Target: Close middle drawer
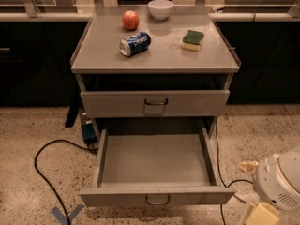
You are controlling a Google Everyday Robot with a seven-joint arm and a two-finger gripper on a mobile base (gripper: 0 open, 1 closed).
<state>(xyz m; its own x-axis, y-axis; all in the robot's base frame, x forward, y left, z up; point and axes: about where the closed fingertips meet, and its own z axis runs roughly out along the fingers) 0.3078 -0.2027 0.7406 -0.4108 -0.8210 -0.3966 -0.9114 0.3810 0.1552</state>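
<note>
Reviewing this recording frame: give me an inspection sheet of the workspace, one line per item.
Surface: grey cabinet top, carrying four loose items.
Job's things: middle drawer pulled far out, nothing seen inside; upper drawer above it is in.
Clutter: apple, white bowl, blue can on its side, green sponge, all on the top.
Grippers: end effector low at right, beside the middle drawer's front corner, apart from it.
Cables: black cable looping on the floor at left; second cable right of the cabinet.
Surroundings: speckled floor, blue tape mark, dark counters behind.
</note>
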